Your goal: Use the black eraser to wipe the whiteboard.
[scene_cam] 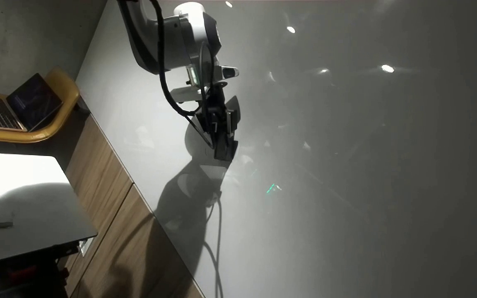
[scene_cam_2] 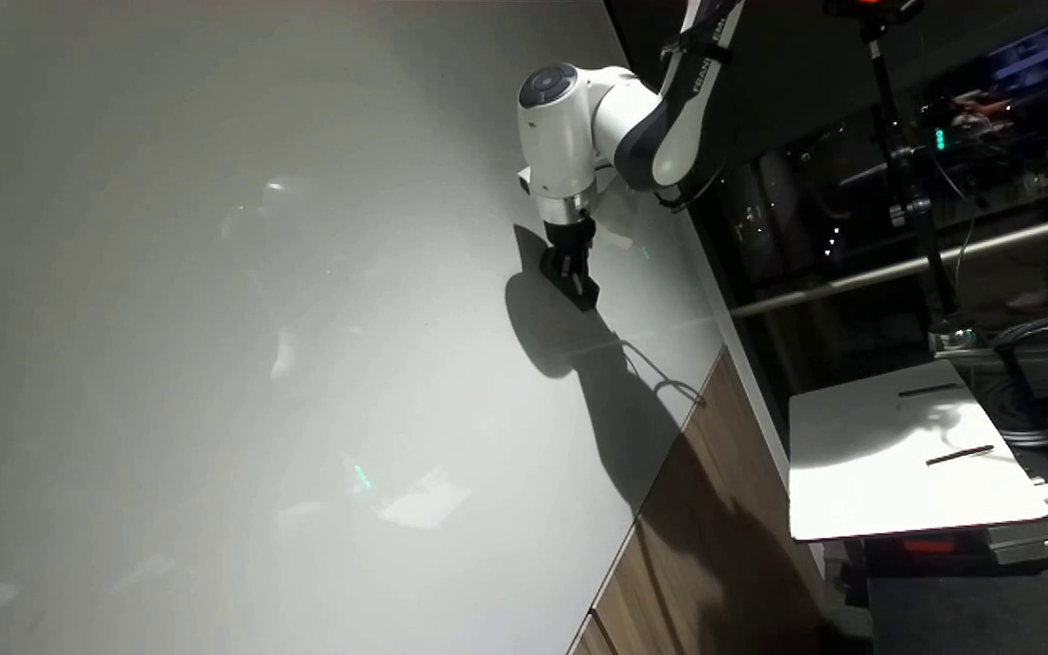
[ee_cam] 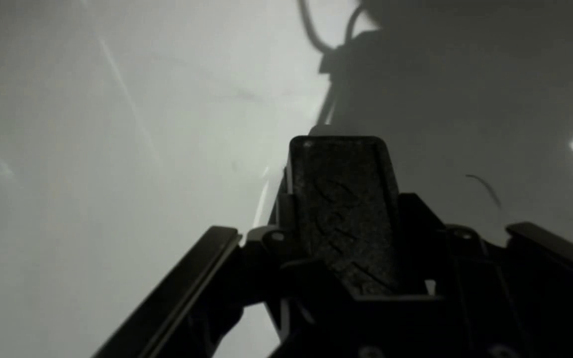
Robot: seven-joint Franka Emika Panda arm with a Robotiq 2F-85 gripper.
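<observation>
The black eraser (ee_cam: 341,184) lies lengthwise between the fingers of my gripper (ee_cam: 346,214), which is shut on its two long sides. Its far end sticks out beyond the fingertips. The eraser (scene_cam: 225,149) also shows in both exterior views (scene_cam_2: 583,293), under the gripper (scene_cam: 221,120) and against or very close to the whiteboard (scene_cam: 346,174); I cannot tell if it touches. The whiteboard (scene_cam_2: 260,409) is a large glossy pale grey panel with light glints. In the wrist view a short thin dark curved mark (ee_cam: 486,190) shows right of the eraser, with faint grey smudges (ee_cam: 246,94) farther up.
Wood panels (scene_cam: 102,165) border the whiteboard's lower edge. A small white table (scene_cam_2: 906,482) with dark pens stands beside them. An open laptop (scene_cam: 35,101) sits on a yellow chair (scene_cam: 66,103). The arm's loose black cable (scene_cam: 162,54) hangs beside the wrist. The arm's shadow covers part of the board.
</observation>
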